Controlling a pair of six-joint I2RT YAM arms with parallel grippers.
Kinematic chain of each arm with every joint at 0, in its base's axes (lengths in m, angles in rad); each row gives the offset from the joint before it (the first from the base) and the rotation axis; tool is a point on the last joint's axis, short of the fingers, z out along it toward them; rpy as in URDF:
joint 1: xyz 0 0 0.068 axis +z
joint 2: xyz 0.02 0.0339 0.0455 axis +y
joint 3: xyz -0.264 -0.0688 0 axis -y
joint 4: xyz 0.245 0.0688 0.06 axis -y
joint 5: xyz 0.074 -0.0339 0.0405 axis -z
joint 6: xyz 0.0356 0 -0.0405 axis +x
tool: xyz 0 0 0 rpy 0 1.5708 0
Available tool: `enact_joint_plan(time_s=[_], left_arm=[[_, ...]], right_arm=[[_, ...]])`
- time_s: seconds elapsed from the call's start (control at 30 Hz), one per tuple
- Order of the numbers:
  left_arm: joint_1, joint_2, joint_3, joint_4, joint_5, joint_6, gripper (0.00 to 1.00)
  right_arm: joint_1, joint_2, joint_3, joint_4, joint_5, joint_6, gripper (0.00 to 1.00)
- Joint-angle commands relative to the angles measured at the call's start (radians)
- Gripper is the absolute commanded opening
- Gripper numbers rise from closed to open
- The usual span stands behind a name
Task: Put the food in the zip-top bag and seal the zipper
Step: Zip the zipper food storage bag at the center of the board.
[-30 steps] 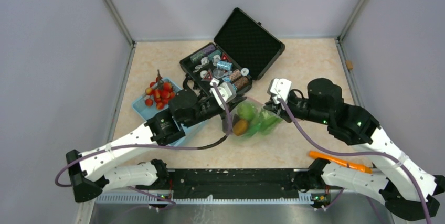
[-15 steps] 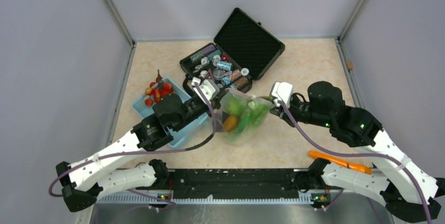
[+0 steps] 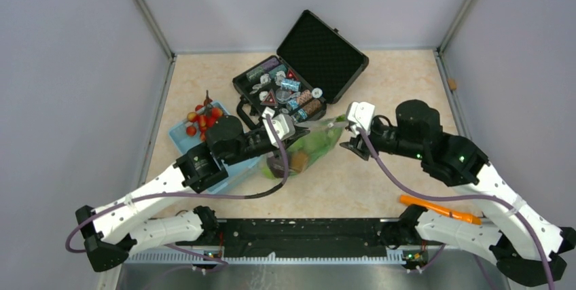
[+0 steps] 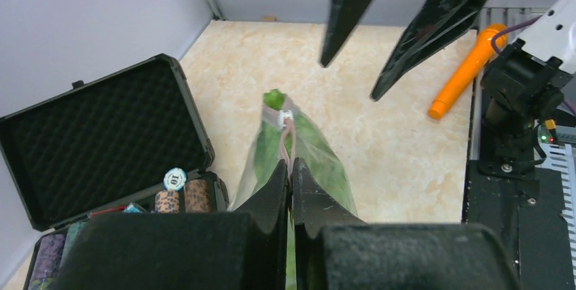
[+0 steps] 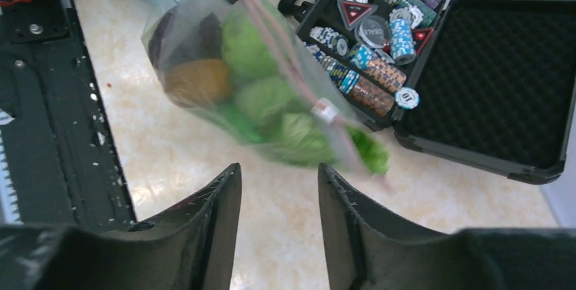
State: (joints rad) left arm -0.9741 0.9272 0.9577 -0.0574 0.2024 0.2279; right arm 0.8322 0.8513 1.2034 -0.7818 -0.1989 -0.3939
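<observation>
- now, left gripper [image 4: 291, 171] pinches the zipper [image 4: 288, 134] of the zip-top bag [image 3: 314, 144], mid-desk.
- right gripper [image 5: 278, 171] spread, beside the bag's end toward the right edge.
- food [image 5: 248, 49] inside.

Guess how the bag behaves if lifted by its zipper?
Likely floppy: the bag is thin crinkled film draped around the food. Probably bottom-heavy, so it may swing under the left pincer, which pinches the zipper. The film looks slick, so it could slip.
</observation>
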Motion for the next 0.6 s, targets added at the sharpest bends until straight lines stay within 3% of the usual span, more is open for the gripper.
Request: enact_joint_plan(time_s=[0.0,0.1,0.23,0.4,0.57], left_arm=[[0.0,-0.002,0.067,-0.008,0.08,0.023,0.0],[0.0,-0.004,0.078,-0.03,0.078,0.028,0.0],[0.0,-0.013,0.072,-0.036,0.077,0.026,0.0],[0.0,-0.023,0.065,-0.031,0.074,0.021,0.0],[0.001,-0.035,0.064,-0.034,0.069,0.02,0.0]], right_arm=[[-0.066,0.063,-0.005,0.114,-0.071,-0.103,0.5],[-0.126,0.089,-0.022,0.12,-0.18,-0.199,0.58],[-0.136,0.116,-0.039,0.146,-0.28,-0.24,0.59],[-0.137,0.121,-0.076,0.239,-0.29,-0.248,0.58],[-0.149,0.18,-0.03,0.162,-0.302,-0.292,0.46]])
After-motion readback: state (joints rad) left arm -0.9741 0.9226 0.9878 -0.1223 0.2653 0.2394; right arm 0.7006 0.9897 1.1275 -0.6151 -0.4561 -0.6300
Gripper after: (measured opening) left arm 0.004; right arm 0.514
